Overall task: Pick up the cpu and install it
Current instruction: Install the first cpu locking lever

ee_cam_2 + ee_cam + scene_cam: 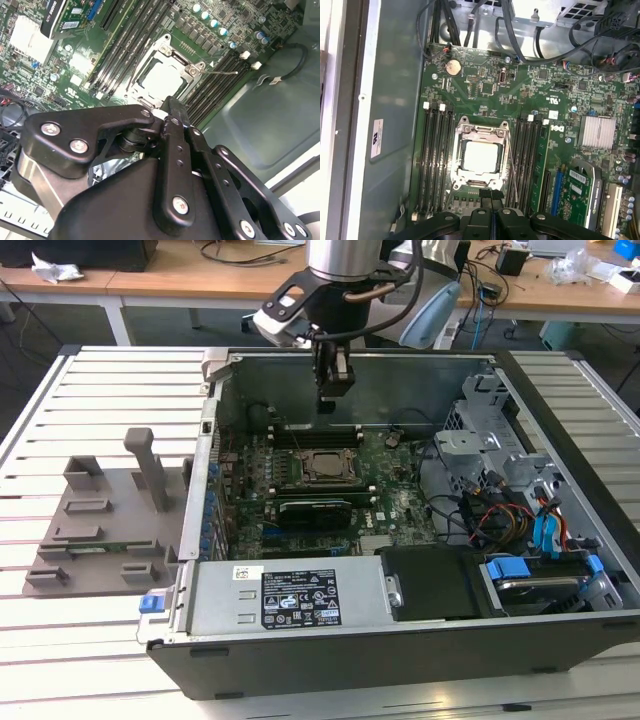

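Right now I am hovering the gripper [328, 400] inside the open computer case [400, 665] with its jaws pressed together and pinching nothing. I judge that fits, since the cpu [480, 156] is lying flat in its socket [461, 131] on the green board [485, 90], directly below.

The arm [345, 260] comes in from twelve o'clock in the exterior view, wrist vertical, gripper [327, 405] pointing straight down, its fingers [484, 196] closed tip to tip.
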